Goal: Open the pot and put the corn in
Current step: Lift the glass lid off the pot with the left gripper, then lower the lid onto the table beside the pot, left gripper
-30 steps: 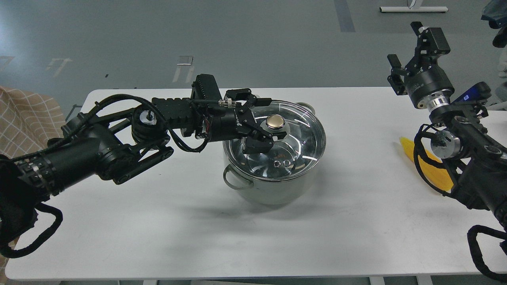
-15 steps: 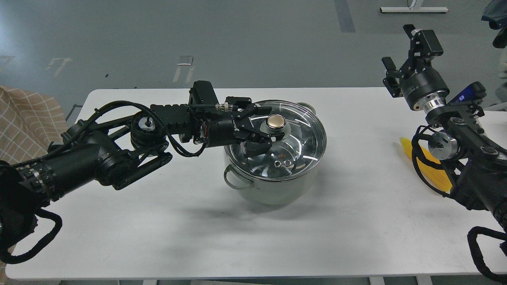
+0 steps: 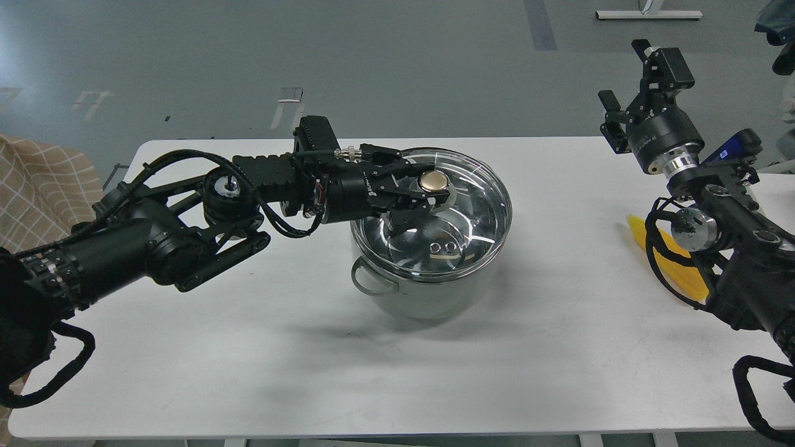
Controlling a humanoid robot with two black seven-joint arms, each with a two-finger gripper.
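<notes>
The pale grey-green pot stands in the middle of the white table. The round glass lid covers it. My left gripper reaches in from the left and is shut on the lid's gold knob, one finger behind it and one in front. The lid looks slightly raised at the back. The yellow corn lies on the table at the right, mostly hidden behind my right arm. My right gripper is open and empty, held high above the table's back right edge.
A checked cloth shows at the left edge beyond the table. The pot's near loop handle points toward the front left. Grey floor lies behind the table.
My left gripper has closed on the gold knob, and the knob and lid have risen slightly. My right gripper moved a little down and to the left, then held still.
</notes>
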